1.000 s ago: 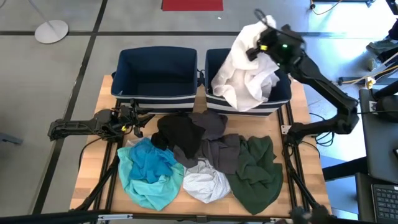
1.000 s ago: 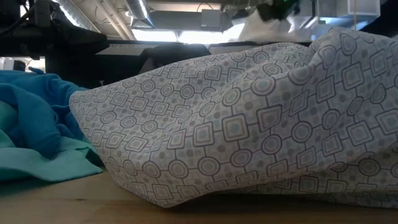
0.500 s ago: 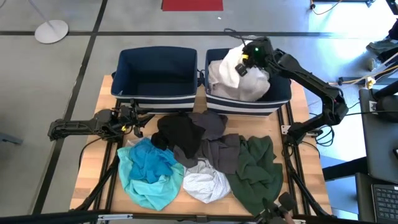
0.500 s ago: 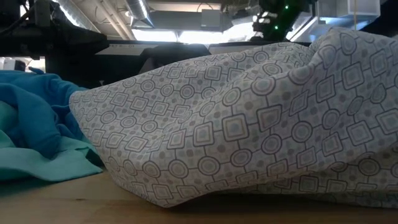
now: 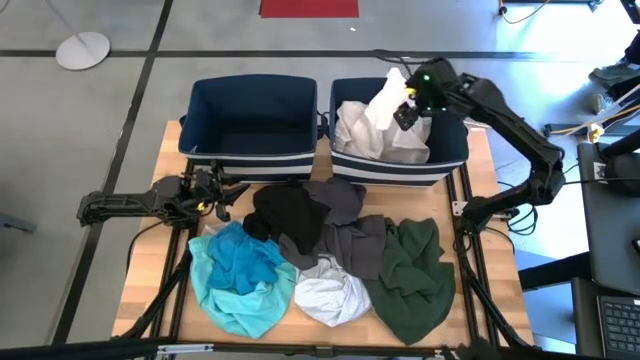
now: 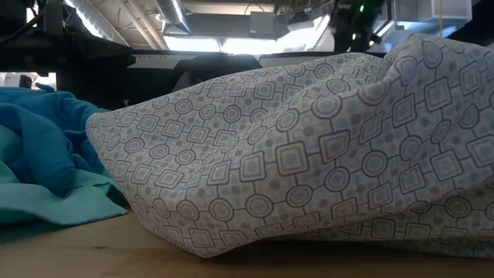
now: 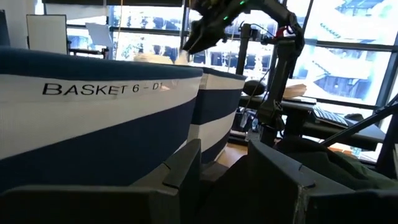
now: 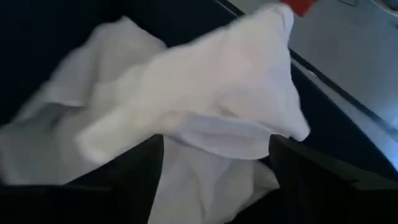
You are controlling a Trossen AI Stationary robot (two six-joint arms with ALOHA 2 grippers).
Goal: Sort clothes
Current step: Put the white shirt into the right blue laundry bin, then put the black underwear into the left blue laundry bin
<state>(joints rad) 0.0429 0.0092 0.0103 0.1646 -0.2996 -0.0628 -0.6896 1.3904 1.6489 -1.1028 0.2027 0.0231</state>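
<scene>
Lowered since before, white garment (image 5: 380, 125) heaps in right bin (image 5: 452, 158); right pincer (image 5: 408, 105) wide above.

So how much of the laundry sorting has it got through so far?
Barely begun. One white garment lies in the right bin, with the right gripper open just above it, so that drop looks about finished. The left bin holds nothing. Left on the table: the black, dark grey, dark green, turquoise and patterned pale garments. The left gripper waits beside the pile.
</scene>
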